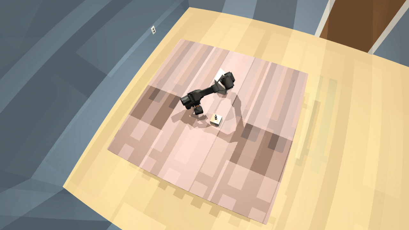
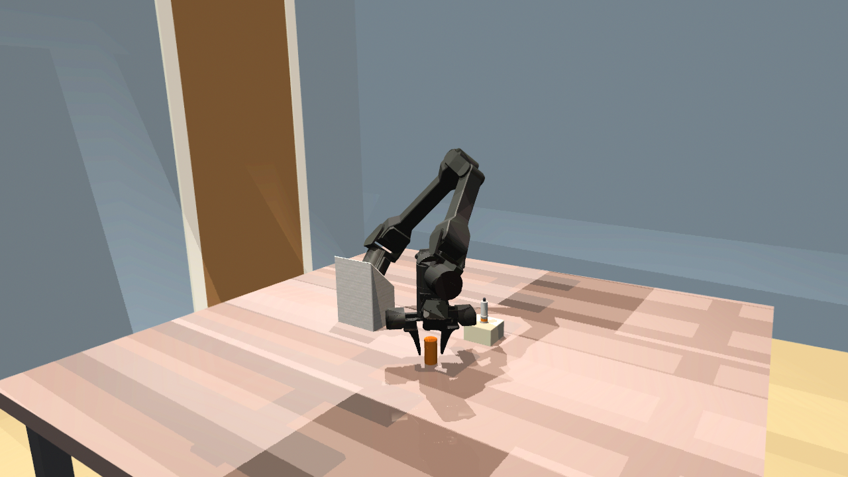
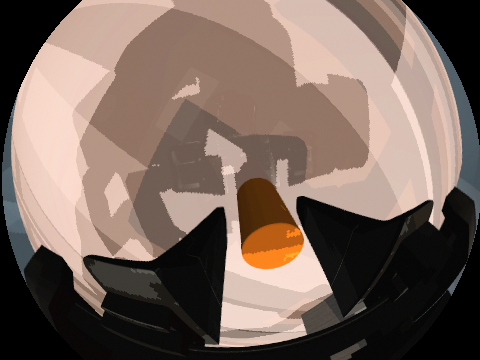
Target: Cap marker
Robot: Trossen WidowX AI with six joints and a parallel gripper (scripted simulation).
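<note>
The orange cap (image 2: 430,351) (image 3: 272,246) stands upright on the table. My gripper (image 2: 430,354) (image 3: 262,208) points down over it, open, with one finger on each side of the cap and a narrow gap visible on both sides in the wrist view. The fingertips reach partway down the cap in the exterior view. The white marker (image 1: 215,117) (image 2: 483,310) stands upright, dark tip up, in the pale holder block (image 1: 215,123) (image 2: 481,334), to the right of the gripper in the top and exterior views. In the top view the arm hides the cap.
A grey slanted block (image 2: 356,295) stands by the arm's base, left of the gripper in the exterior view. The table (image 1: 182,154) (image 2: 563,409) carries banded shadows, and the arm's shadow falls around the cap.
</note>
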